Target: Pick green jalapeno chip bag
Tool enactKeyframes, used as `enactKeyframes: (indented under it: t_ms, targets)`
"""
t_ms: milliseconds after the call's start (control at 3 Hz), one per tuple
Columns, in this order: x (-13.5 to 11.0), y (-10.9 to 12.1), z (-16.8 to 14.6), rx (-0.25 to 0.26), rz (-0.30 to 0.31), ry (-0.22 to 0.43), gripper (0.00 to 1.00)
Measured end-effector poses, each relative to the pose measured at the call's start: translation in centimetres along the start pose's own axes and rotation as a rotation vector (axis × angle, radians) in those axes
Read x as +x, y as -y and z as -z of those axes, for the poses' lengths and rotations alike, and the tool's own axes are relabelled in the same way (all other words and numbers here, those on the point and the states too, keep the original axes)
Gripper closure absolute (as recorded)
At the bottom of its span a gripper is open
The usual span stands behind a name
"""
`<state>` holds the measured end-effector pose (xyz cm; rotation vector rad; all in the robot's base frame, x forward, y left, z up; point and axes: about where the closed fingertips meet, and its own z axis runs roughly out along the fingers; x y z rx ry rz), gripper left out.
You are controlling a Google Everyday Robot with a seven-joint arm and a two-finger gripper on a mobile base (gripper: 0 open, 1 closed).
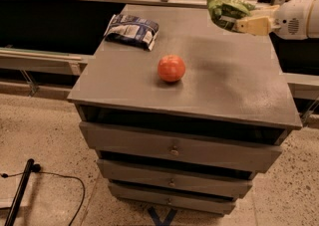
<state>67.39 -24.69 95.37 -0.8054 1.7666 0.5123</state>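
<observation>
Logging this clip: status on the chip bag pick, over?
Gripper above cabinet far right, shut on green jalapeno chip bag. Bag held clear of the top. Nothing in the way.

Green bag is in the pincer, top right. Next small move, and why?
Probably a short straight lift with the pincer shut. It grips the green jalapeno chip bag, which hangs clear of the cabinet top near its back right corner. The red-orange ball and the blue and white bag lie well to the left, so nothing blocks the way up.

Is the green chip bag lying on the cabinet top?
No, the pincer at upper right holds the green chip bag above the cabinet top.
</observation>
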Motion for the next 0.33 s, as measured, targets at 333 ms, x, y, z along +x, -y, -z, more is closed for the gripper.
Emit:
enactKeyframes:
  t_ms: [333]
  targets:
    - [0.00,-0.01,-0.01,0.000,0.000,0.000,1.00]
